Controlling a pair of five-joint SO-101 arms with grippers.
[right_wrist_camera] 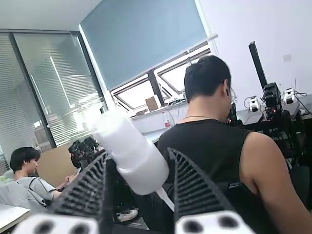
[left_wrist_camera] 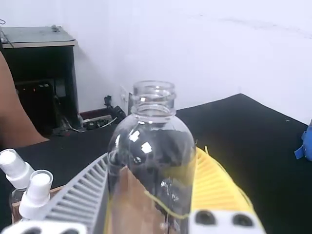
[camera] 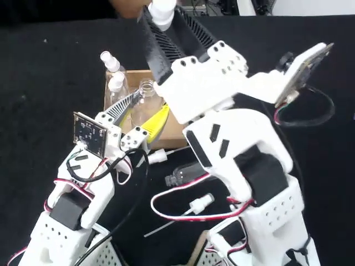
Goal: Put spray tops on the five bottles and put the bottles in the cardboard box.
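**Table** (camera: 50,83): a black-covered surface that carries everything below.

**Right arm:** you see it raised over the far side of the table. Its right gripper (camera: 162,19) is closed on a white spray top (right_wrist_camera: 130,148), pinched at the body between the two black ribbed fingers (right_wrist_camera: 83,192). The top sits tilted, and its thin dip tube runs down between the fingers.

**Left arm:** it reaches in from the near left. Your left gripper (left_wrist_camera: 153,161) is closed around a clear bottle (camera: 147,87), with the grey finger (left_wrist_camera: 78,200) on one side and the yellow finger (left_wrist_camera: 217,187) on the other. The bottle stands upright with an open, uncapped neck, over the cardboard box. You cannot tell whether its base touches the box floor.

**Cardboard box** (camera: 169,136): it lies mid-table, just beyond the left arm.

**Capped bottles:** two stand upright and side by side at the box's far left corner, one (camera: 116,83) nearer than the other (camera: 110,60). Each wears a white spray top.

**Lying bottle** (camera: 186,173): it is uncapped and on its side on the cloth, near the box's front edge.

**Loose spray tops:** one (camera: 157,157) lies just beside the lying bottle. Another (camera: 201,204), with its long tube, lies nearer the arm bases.
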